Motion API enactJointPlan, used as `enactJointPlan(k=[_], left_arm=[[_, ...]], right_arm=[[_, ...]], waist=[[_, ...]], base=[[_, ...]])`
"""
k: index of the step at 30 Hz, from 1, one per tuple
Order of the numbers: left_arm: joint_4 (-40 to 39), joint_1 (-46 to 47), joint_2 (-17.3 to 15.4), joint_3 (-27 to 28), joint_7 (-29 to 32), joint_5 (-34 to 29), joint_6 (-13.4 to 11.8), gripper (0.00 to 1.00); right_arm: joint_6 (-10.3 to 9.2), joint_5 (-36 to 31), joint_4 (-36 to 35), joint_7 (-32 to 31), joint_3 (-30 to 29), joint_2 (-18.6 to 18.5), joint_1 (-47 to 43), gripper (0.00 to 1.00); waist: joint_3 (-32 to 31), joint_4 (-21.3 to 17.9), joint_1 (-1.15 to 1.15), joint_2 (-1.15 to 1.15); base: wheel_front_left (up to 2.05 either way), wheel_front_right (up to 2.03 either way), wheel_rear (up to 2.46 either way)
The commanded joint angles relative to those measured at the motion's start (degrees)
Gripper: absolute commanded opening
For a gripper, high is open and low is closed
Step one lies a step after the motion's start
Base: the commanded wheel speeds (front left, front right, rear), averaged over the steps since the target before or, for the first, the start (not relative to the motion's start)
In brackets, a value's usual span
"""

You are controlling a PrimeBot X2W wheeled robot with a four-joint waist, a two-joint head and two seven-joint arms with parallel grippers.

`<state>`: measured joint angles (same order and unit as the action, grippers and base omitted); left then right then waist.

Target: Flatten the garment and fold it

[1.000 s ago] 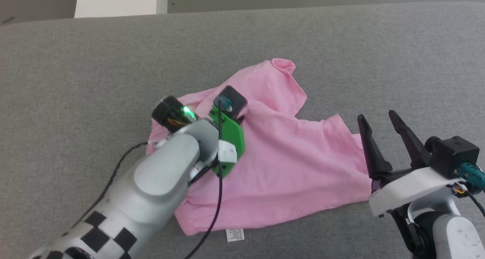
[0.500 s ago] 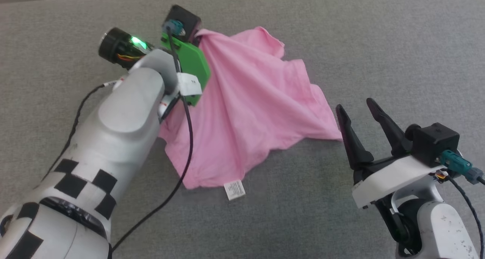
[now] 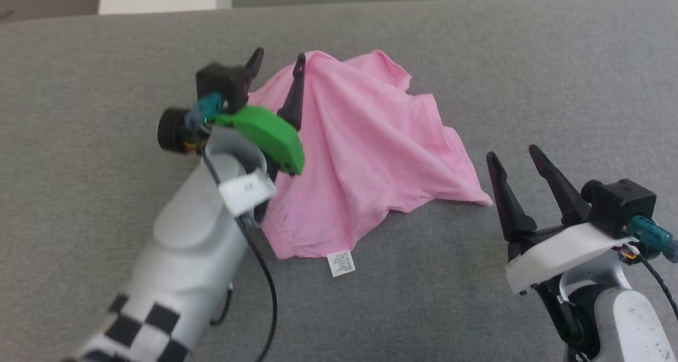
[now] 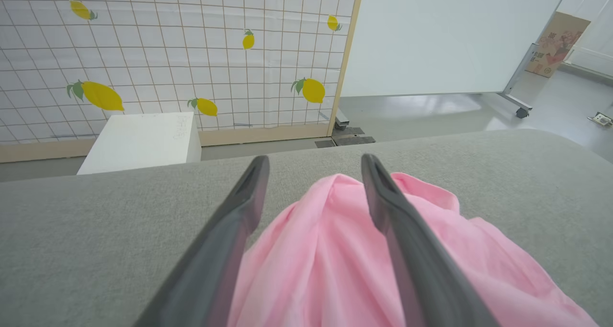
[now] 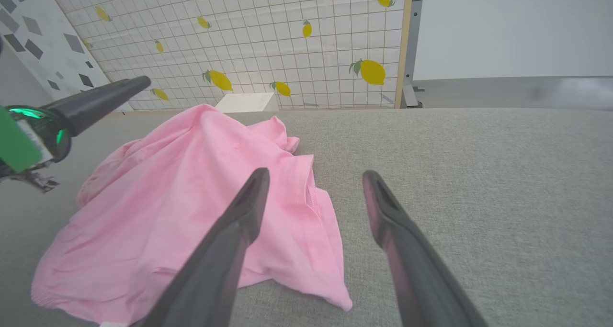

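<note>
Flattening step in hand by the look of it, no fold made yet. At ten o'clock of the cloth, left claw [image 3: 279,59], spread wide and pinching nothing, one finger crossing the peak of the garment [image 3: 365,155], contact unclear. At centre of the grey counter [image 3: 529,60], bunched and tented, with ridges running toward five o'clock and white care label [image 3: 341,263] poking out at six. At four o'clock of the cloth, right claw [image 3: 511,152], wide too, empty, just beside the near corner. Next, probably: pinch opposite edges, one per claw, and draw apart from nine toward three until the creases go; calls for low, shallow grips on single layers
</note>
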<state>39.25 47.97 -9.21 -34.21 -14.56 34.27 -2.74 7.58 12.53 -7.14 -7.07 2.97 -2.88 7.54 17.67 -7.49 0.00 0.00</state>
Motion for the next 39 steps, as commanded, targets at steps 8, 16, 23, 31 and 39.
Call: enactJointPlan(k=[8,16,23,31,39], left_arm=[[-23.2,-25.8,-1.9,3.4,-0.4,-1.5,-5.1,1.00],[-31.3,-37.7,-5.7,-0.3,6.6,-1.4,-8.2,1.00],[-27.7,-37.0,-5.4,-2.3,13.2,-0.2,-8.5,1.00],[-20.9,-33.5,-3.1,-2.5,15.9,1.3,-8.3,1.00],[-17.5,-30.7,-1.6,-2.1,14.1,2.1,-6.6,1.00]], right_arm=[[-0.09,-0.2,0.0,-1.3,-0.6,0.0,-3.3,1.00],[-0.09,-0.1,-0.2,-2.2,-1.3,0.0,-5.1,1.00],[-0.09,0.2,-0.8,-2.5,-1.4,0.0,-4.9,1.00],[-0.09,0.5,-1.0,-2.5,-1.2,0.0,-4.7,1.00],[-0.09,0.6,-0.6,-2.4,-1.1,0.0,-4.4,1.00]], waist=[[-8.9,5.6,0.00,0.00],[-10.7,6.4,0.00,0.00],[-10.1,5.9,0.00,0.00],[-9.3,4.2,0.00,0.00],[-8.7,3.2,0.00,0.00]], base=[[0.00,0.00,0.00],[0.00,0.00,0.00],[0.00,0.00,0.00],[0.00,0.00,0.00],[0.00,0.00,0.00]])
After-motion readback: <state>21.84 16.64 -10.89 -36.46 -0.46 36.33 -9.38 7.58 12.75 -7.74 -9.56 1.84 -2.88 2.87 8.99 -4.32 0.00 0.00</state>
